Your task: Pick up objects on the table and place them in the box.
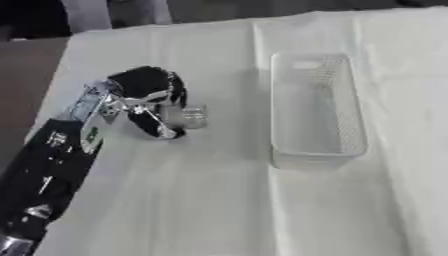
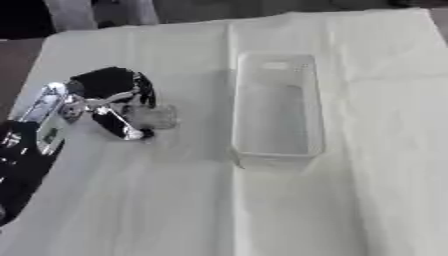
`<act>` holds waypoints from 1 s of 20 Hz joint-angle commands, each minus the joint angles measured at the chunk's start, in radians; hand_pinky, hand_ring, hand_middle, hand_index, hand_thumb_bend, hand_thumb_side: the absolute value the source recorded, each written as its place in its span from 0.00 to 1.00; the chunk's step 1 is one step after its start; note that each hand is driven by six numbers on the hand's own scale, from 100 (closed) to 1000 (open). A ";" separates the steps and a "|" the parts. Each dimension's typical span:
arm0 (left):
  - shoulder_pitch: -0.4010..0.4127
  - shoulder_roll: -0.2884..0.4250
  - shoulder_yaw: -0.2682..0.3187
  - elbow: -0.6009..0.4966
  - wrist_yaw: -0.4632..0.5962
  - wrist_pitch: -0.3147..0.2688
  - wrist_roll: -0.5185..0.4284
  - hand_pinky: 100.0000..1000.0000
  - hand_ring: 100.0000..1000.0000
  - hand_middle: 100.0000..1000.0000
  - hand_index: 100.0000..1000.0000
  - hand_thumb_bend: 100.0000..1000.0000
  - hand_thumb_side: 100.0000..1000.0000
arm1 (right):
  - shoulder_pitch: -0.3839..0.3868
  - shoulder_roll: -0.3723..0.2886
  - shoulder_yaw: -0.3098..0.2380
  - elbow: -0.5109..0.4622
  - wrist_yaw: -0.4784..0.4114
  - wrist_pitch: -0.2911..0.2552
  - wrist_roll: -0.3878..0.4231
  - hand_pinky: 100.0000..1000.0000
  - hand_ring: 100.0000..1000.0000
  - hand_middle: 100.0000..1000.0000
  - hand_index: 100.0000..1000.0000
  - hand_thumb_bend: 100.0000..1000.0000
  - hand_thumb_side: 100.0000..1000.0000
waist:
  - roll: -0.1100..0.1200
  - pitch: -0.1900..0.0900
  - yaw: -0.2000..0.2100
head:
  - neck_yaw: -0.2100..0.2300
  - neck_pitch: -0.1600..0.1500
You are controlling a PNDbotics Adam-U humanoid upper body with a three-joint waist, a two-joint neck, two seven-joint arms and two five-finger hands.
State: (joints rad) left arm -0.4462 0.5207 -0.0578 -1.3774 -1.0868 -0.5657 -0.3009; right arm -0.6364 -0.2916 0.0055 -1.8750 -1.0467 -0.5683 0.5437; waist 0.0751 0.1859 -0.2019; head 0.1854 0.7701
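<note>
One hand only in view: left hand (image 1: 149, 102), glossy black shell with silver linkages, reaching in from the lower left on a black, silver-jointed arm (image 1: 52, 160). Fingers and thumb curled round a small clear object (image 1: 188, 117), glassy and boxy in outline, pinched at the fingertips; whether lifted off the cloth or touching it, cannot tell. Off to the hand's right, well apart: long rectangular white box (image 1: 317, 150), translucent walls of fine mesh, rounded corners, nothing visible inside. Beneath both, table (image 1: 219, 200) draped in pale, creased cloth with soft fold lines running lengthwise.
</note>
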 commanded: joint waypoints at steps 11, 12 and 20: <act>0.002 0.028 -0.035 -0.018 -0.031 0.011 0.075 0.04 0.28 0.43 0.57 0.00 0.17 | 0.002 -0.008 0.002 -0.002 0.015 -0.338 0.345 0.77 0.85 0.91 0.89 0.00 0.86 | 0.005 -0.015 -0.002 | -0.011 0.000; 0.000 0.030 -0.034 -0.020 -0.024 0.013 0.083 0.00 0.22 0.36 0.51 0.00 0.16 | 0.003 -0.008 0.002 -0.001 0.016 -0.337 0.345 0.76 0.84 0.91 0.89 0.00 0.86 | 0.005 -0.015 -0.002 | -0.011 0.000; -0.007 0.057 -0.017 -0.042 0.050 0.026 0.172 0.00 0.10 0.23 0.41 0.00 0.16 | 0.011 -0.005 0.001 0.000 0.022 -0.328 0.342 0.74 0.83 0.91 0.89 0.00 0.86 | 0.006 -0.022 0.000 | -0.016 0.000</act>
State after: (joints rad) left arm -0.4397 0.5379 -0.0910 -1.3976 -1.0528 -0.5420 -0.1432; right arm -0.6182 -0.2916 0.0064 -1.8690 -1.0284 -0.5638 0.5483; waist 0.0835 0.1854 -0.2033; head 0.1756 0.7701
